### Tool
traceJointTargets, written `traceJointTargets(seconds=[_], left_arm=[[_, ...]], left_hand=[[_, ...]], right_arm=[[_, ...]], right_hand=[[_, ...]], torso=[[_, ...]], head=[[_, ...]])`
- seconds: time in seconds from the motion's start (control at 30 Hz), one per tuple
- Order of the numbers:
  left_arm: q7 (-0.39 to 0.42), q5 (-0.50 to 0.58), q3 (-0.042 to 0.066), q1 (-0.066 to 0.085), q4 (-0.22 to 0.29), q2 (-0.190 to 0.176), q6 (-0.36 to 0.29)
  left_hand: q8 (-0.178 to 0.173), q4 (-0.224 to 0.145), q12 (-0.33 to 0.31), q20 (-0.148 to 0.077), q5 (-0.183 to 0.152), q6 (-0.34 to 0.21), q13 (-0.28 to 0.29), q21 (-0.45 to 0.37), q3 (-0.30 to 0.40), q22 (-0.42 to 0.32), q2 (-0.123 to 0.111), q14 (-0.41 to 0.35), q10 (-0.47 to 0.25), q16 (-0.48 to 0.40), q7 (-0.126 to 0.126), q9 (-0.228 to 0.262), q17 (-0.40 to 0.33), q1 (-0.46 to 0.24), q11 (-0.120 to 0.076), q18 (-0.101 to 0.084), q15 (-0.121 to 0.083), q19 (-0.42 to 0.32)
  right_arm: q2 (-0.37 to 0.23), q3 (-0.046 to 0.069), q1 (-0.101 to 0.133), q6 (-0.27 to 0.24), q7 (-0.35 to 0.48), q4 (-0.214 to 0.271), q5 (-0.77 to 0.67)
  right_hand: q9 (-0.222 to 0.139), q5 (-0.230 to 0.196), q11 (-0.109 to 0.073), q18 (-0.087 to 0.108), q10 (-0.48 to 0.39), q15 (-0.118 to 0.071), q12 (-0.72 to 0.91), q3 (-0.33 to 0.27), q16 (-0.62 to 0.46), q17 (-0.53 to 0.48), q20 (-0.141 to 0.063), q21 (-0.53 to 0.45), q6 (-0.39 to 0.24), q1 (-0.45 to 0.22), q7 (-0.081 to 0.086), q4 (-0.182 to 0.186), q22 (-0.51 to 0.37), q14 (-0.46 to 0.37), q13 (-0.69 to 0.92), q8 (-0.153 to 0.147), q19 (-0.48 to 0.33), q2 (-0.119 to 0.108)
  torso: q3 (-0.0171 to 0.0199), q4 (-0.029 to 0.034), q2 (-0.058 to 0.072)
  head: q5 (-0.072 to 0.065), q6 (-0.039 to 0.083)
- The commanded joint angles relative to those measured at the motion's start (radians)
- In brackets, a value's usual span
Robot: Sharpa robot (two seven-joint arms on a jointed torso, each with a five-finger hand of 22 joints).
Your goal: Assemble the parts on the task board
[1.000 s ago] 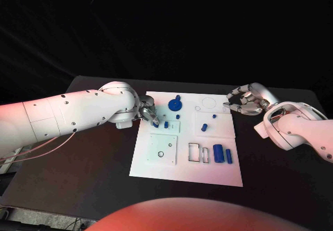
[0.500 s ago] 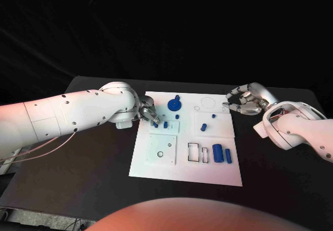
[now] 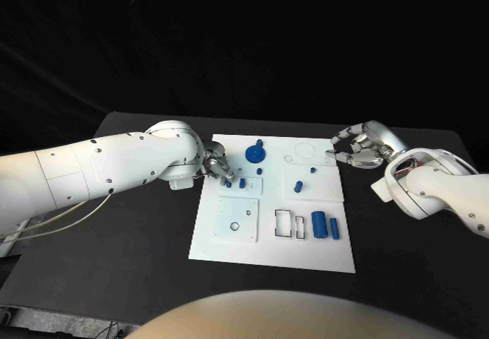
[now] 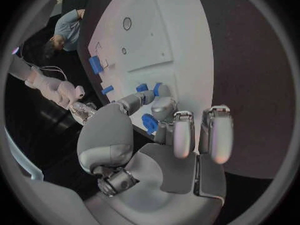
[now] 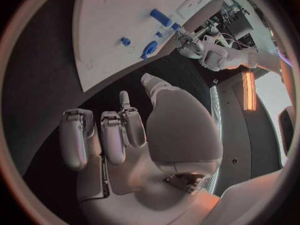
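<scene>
Change: left hand has barely shifted since a second ago, staying at the board's left edge; right hand stays put too.
Left hand: over the board's upper left, fingertips just over a small blue part above a square recess.
Right hand: off the board's upper right corner, above the table, fingers curled inward, holding nothing.
Parts: blue disc near the board's top; two blue cylinders lying at its lower right; a small peg at its centre.
</scene>
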Motion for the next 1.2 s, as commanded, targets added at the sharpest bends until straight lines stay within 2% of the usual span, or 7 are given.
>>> traceJointTargets(seconds=[0.03, 0.2, 0.43, 0.53, 0.97, 1.1, 1.2], left_arm=[[0.002, 0.012, -0.001, -0.002, 0.000, 0.003, 0.015], [0.002, 0.011, -0.002, -0.002, -0.006, 0.003, 0.011], [0.005, 0.011, -0.001, -0.002, -0.008, -0.001, 0.001], [0.007, 0.013, -0.001, -0.002, -0.006, -0.004, -0.015], [0.047, 0.070, 0.012, -0.001, 0.025, -0.026, -0.133], [0.140, 0.085, 0.016, -0.001, 0.041, -0.034, -0.219], [0.272, 0.059, 0.016, -0.002, 0.054, -0.036, -0.309]], left_hand=[[-0.007, 0.012, 0.003, -0.008, -0.029, 0.006, 0.000, 0.002, -0.003, 0.245, -0.002, 0.100, 0.001, 0.004, -0.002, 0.003, 0.263, -0.022, 0.003, 0.000, -0.003, 0.071], [-0.019, 0.037, 0.003, -0.009, -0.118, 0.016, 0.002, 0.001, -0.019, 0.245, -0.013, 0.100, 0.000, 0.004, -0.003, 0.008, 0.263, -0.059, 0.003, 0.000, -0.003, 0.071], [-0.042, 0.096, -0.003, -0.008, -0.341, 0.030, -0.003, -0.002, -0.093, 0.244, -0.037, 0.100, -0.003, 0.004, -0.001, 0.017, 0.263, -0.097, 0.004, 0.000, -0.002, 0.070], [-0.054, 0.137, -0.010, -0.008, -0.395, 0.032, -0.011, -0.007, -0.167, 0.243, -0.036, 0.100, -0.009, 0.004, -0.001, 0.022, 0.263, -0.077, 0.006, 0.001, -0.003, 0.068], [-0.068, 0.206, -0.036, -0.007, -0.360, 0.007, -0.045, -0.028, -0.281, 0.236, -0.029, 0.100, -0.032, 0.004, 0.003, 0.045, 0.263, 0.007, 0.006, 0.006, 0.000, 0.057], [-0.123, 0.182, -0.227, 0.014, -0.344, -0.119, -0.243, -0.201, -0.245, 0.183, -0.052, 0.096, -0.195, -0.004, 0.041, 0.028, 0.251, 0.087, 0.033, 0.043, 0.030, -0.039], [-0.146, 0.138, -0.314, 0.063, -0.299, -0.234, -0.316, -0.724, -0.169, 0.014, -0.072, -0.126, -0.406, -0.279, 0.102, -0.006, -0.090, 0.181, 0.093, 0.127, 0.087, -0.352]], right_arm=[[0.000, 0.000, 0.000, 0.005, 0.006, 0.001, -0.005], [0.000, 0.000, 0.000, 0.005, 0.007, 0.001, -0.005], [0.000, 0.000, 0.000, 0.003, 0.008, 0.001, -0.005], [0.000, 0.000, 0.000, 0.003, 0.008, 0.001, -0.005], [0.002, 0.000, -0.001, 0.002, 0.008, -0.002, -0.005], [0.002, 0.000, -0.001, 0.001, 0.009, -0.004, -0.005], [0.002, 0.000, -0.001, -0.001, 0.011, -0.004, -0.005]], right_hand=[[0.001, 0.003, 0.001, 0.014, -0.005, -0.006, -0.005, 0.004, 0.004, 0.263, -0.010, -0.007, -0.005, -0.009, 0.001, 0.004, 0.212, 0.108, 0.110, 0.007, 0.043, 0.003], [0.001, 0.003, 0.001, 0.014, -0.006, -0.006, -0.005, 0.004, 0.004, 0.263, -0.010, -0.008, -0.006, -0.010, 0.001, 0.004, 0.211, 0.108, 0.109, 0.007, 0.043, 0.003], [0.001, 0.002, 0.001, 0.014, -0.006, -0.006, -0.005, 0.003, 0.004, 0.263, -0.010, -0.007, -0.006, -0.011, 0.001, 0.005, 0.212, 0.108, 0.109, 0.007, 0.043, 0.002], [0.001, 0.002, 0.001, 0.014, -0.007, -0.006, -0.006, 0.003, 0.004, 0.263, -0.010, -0.008, -0.007, -0.011, 0.001, 0.005, 0.211, 0.108, 0.108, 0.007, 0.043, 0.002], [0.001, 0.002, 0.001, 0.014, -0.007, -0.006, -0.006, 0.003, 0.004, 0.263, -0.010, -0.008, -0.007, -0.012, 0.001, 0.005, 0.211, 0.108, 0.108, 0.007, 0.043, 0.002], [0.001, 0.003, 0.001, 0.014, -0.006, -0.006, -0.005, 0.003, 0.004, 0.263, -0.010, -0.008, -0.008, -0.013, 0.001, 0.005, 0.212, 0.108, 0.109, 0.007, 0.043, 0.003], [0.001, 0.003, 0.001, 0.014, -0.006, -0.006, -0.005, 0.003, 0.004, 0.263, -0.010, -0.008, -0.008, -0.013, 0.001, 0.005, 0.212, 0.108, 0.109, 0.007, 0.043, 0.003]], torso=[[-0.0001, 0.0003, 0.000], [-0.0001, -0.0003, -0.001], [-0.0007, 0.0000, -0.001], [-0.0012, 0.0003, 0.000], [-0.0010, -0.0004, 0.000], [-0.0004, -0.0003, -0.001], [-0.0009, -0.0007, 0.001]], head=[[0.000, 0.000], [0.001, 0.000], [0.001, 0.000], [0.001, 0.000], [0.000, 0.000], [-0.004, 0.000], [-0.007, 0.000]])
